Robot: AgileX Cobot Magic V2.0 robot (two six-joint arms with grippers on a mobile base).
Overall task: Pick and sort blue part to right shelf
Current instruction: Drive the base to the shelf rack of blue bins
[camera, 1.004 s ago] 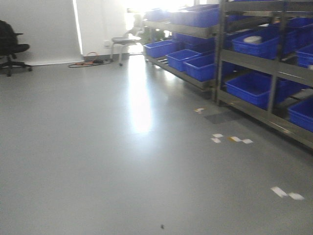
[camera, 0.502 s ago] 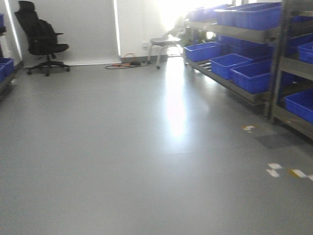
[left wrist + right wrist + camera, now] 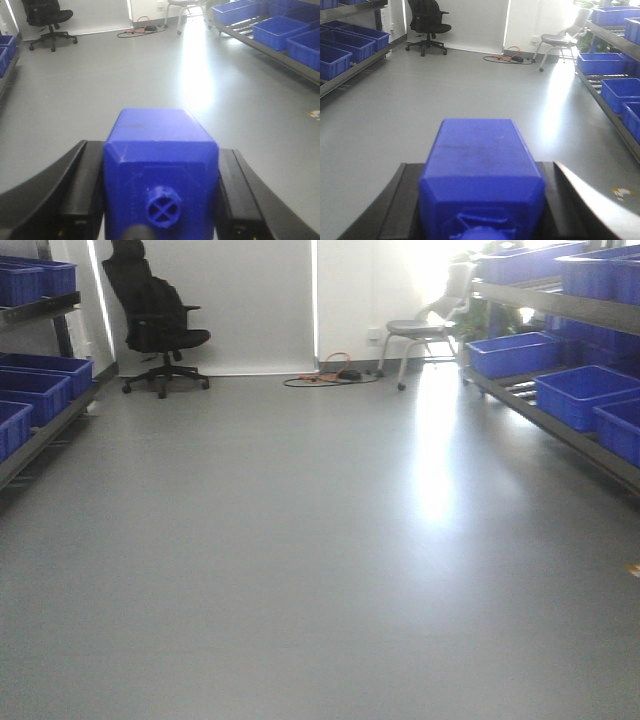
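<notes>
Filling left end effector (image 3: 160, 152): blue part (image 3: 161, 170).

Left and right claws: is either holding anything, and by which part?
Left gripper clamps the blue part by its body's flat sides; right gripper holds a similar blue block likewise.

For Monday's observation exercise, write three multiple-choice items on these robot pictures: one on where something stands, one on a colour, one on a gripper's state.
1. In the front view, the black office chair stands: A. far back, left; B. far back, right; C. mid-floor.
2. The storage bins are: A. red; B. blue; C. green.
3. The left gripper is: A. open, empty; B. shut on the blue part; C. out of view.
Answers: 1 A, it shows at the upper left; 2 B, every bin in view is blue; 3 B, black fingers press both sides of the part in the left wrist view.
</notes>
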